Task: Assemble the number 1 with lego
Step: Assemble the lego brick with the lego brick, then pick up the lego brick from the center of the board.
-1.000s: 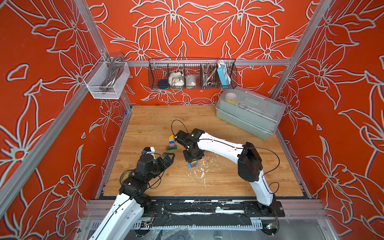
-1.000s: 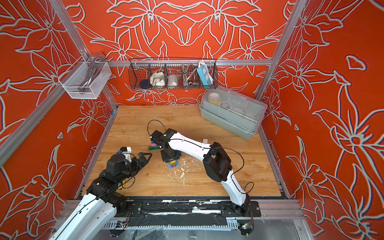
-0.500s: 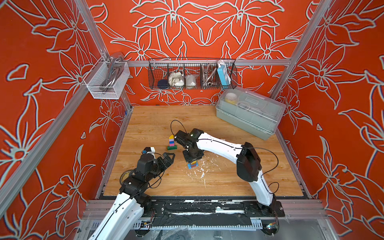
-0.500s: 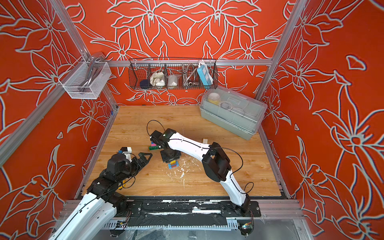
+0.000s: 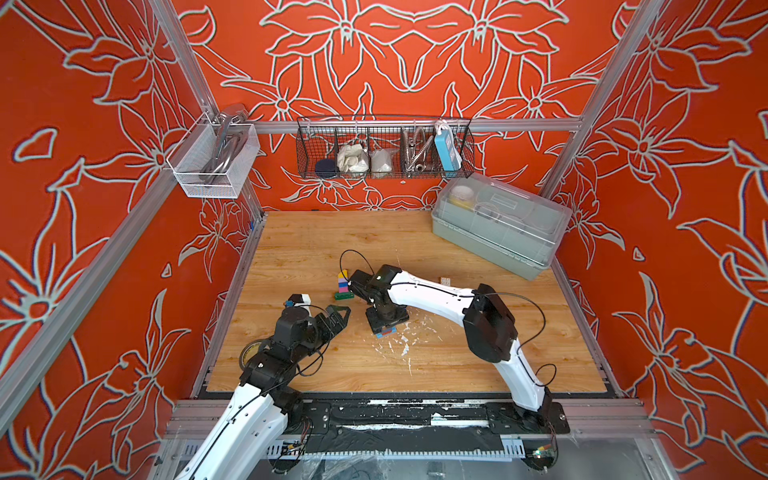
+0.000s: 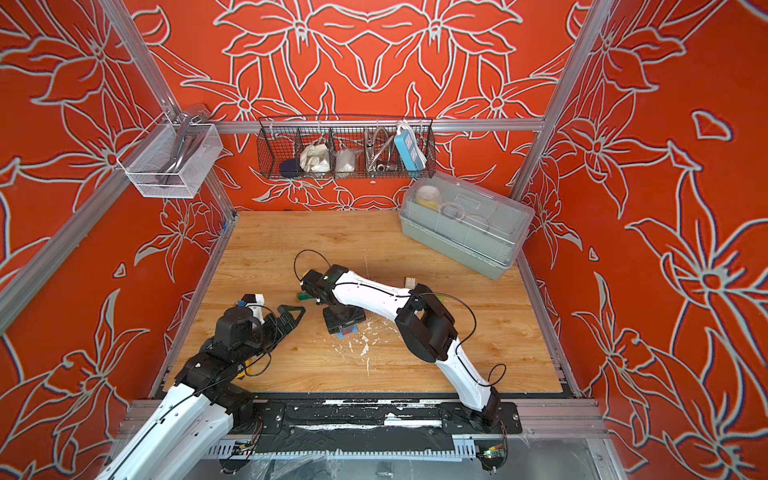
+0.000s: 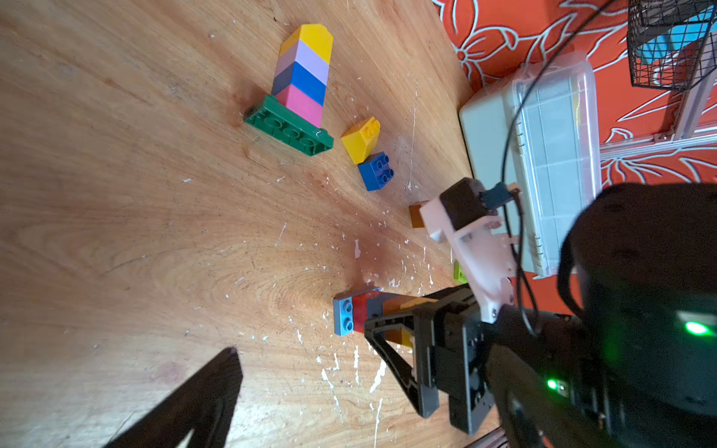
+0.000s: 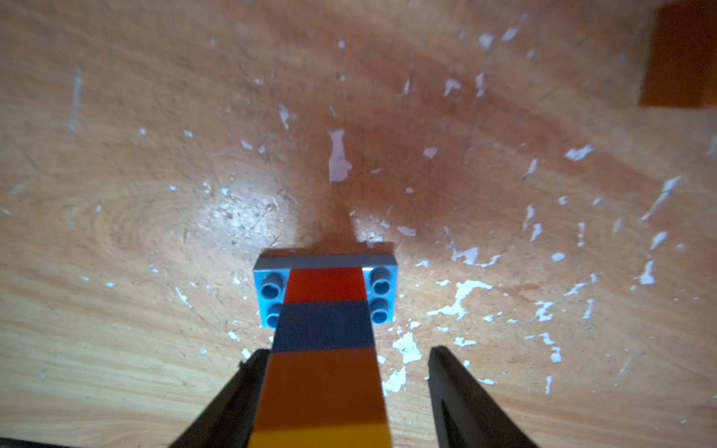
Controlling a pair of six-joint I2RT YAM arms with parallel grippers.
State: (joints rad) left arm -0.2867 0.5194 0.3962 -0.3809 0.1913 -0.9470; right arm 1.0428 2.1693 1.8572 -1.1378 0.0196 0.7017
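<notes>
Lego column stacks red, blue, brown, yellow.

Orange floral walls (wooden tabletop)

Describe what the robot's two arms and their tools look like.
The left arm and right arm have glossy white shells between bulky black joint housings, with thin black cables looping loose. The left tool and right tool are black, with tapering triangular fingers. A green light glows on the right arm's wrist, near a white bracket.
</notes>
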